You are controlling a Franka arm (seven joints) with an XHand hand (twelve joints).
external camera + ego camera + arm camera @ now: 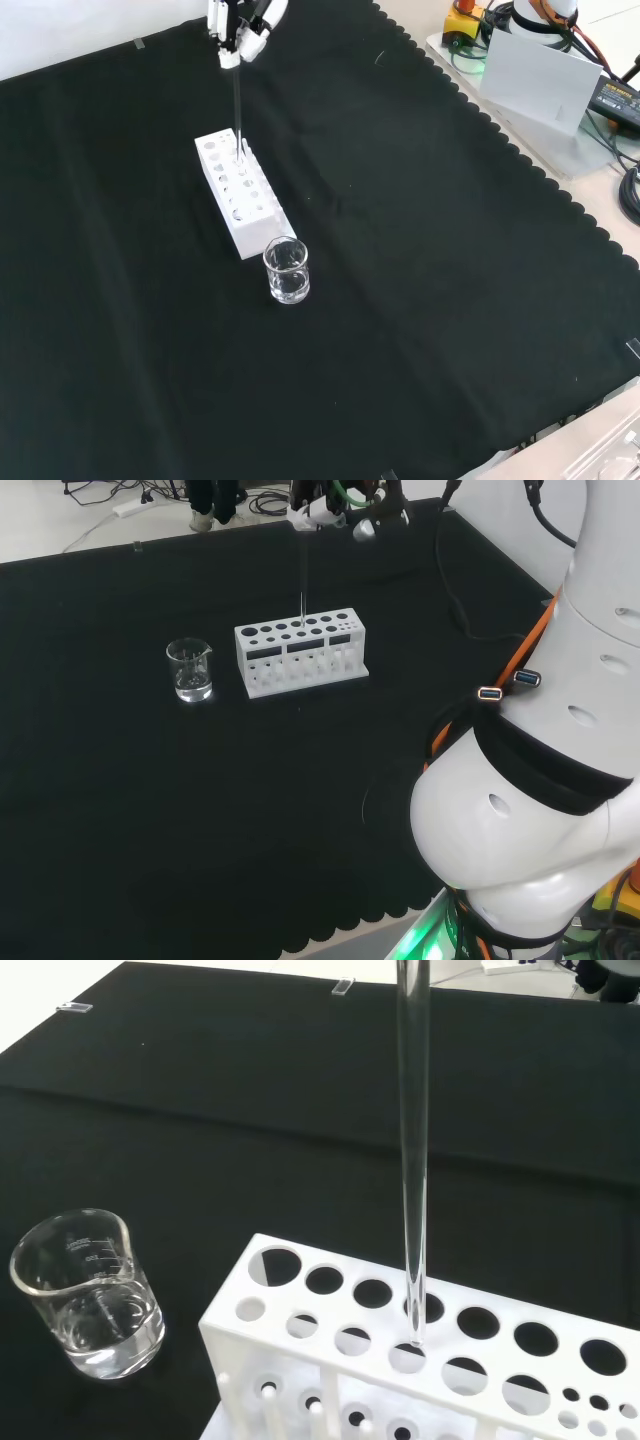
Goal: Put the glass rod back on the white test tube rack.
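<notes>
Overhead, pinching the top end of the glass rod [238, 105] in the hand [240, 28], fingers curled around it, at the top edge of the front view. Hanging upright above the white test tube rack [240, 192], with the lower tip reaching down to the rack's top plate. Seen from the wrist, hovering with the tip [415, 1335] right at one of the holes in the middle of the plate, in the nearer of the two rows of larger openings; impossible to tell whether already inside the hole or just above it. Standing on the black-clothed tabletop [150, 800], with the rack's long side facing the head view. Sitting just beside the rack's end, a small clear beaker [190, 670] with a little clear liquid at the bottom, to the left of the rack in the head view and nearer the camera in the front view. Appearing again in the head view, the hand [320, 510] at the far edge of the cloth, holding the rod [302, 590] as a thin vertical line above the rack [300, 652].
</notes>
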